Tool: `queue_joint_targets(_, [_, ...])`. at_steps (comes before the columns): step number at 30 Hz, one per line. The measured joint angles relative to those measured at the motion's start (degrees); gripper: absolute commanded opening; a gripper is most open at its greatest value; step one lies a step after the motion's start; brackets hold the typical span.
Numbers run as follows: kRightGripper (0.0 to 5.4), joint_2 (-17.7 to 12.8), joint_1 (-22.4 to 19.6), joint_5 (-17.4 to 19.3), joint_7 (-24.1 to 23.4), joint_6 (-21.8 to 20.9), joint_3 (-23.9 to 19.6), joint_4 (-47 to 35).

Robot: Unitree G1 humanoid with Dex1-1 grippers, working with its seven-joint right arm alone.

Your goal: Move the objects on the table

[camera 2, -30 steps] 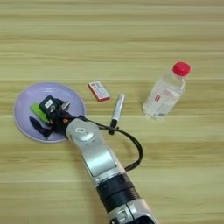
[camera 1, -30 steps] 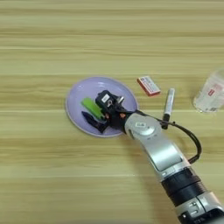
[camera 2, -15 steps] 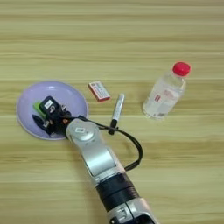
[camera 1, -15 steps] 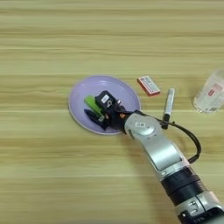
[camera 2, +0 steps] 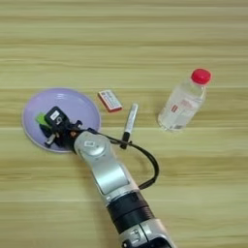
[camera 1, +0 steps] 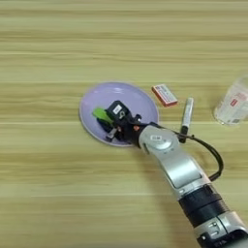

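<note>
Green block [camera 1: 101,114] on lavender plate [camera 1: 138,99], plank-grained wooden table [camera 1: 58,193]

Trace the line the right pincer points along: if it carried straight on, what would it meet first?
The right pincer points up-left across the lavender plate. First in that line is the green block, lying on the plate right at its fingertips; whether they already touch it is unclear.

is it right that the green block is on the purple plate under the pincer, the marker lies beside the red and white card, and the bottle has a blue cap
Not quite: the cap is red, not blue, as the right eye view shows. The rest holds: the green block is on the purple plate at the pincer, and the marker lies beside the red and white card. The bottle stands to their right.
</note>
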Motion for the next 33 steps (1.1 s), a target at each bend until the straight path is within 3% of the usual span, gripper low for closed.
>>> queue_joint_targets(13, [1.40,0.5,0.7,1.1,-0.3,0.8,-2.4,-0.8])
queue_joint_targets(22, [1.40,0.4,1.4,2.3,-2.0,2.5,-6.0,-9.1])
queue_joint_targets(28, [1.40,-0.2,1.8,3.3,-2.7,3.7,-9.3,-12.6])
queue_joint_targets(33, [1.40,-2.3,2.4,4.5,-5.0,3.9,-15.5,-15.6])
